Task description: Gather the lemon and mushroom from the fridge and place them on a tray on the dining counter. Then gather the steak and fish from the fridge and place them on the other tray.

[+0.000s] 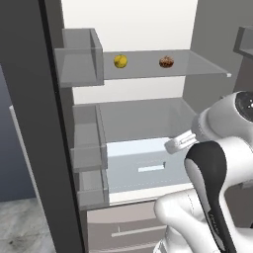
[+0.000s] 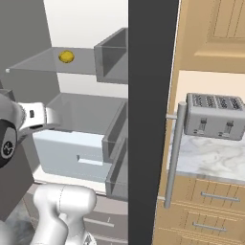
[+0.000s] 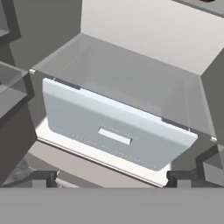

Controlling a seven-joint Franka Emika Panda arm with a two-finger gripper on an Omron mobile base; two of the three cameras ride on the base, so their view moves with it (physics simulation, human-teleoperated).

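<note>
The fridge [image 1: 207, 29] stands open in front of me. On its upper glass shelf [image 1: 197, 64] lie the yellow lemon [image 1: 120, 61] [image 2: 66, 56] and, to its right, the small brown mushroom [image 1: 166, 62]. My gripper [image 3: 111, 179] hangs well below that shelf, in front of the pale crisper drawer [image 3: 113, 127] [image 1: 143, 163]. Its fingertips [image 3: 43, 178] stand wide apart, open, with nothing between them. The steak, the fish, both trays and the dining counter are out of view.
Grey door bins [image 1: 79, 59] line the left door, and more bins [image 2: 112, 57] sit on the right one. The dark door edge [image 2: 148, 119] carries a long bar handle [image 2: 174, 153]. Beyond it a toaster [image 2: 215, 115] stands on a marble counter [image 2: 210, 158] over wooden drawers.
</note>
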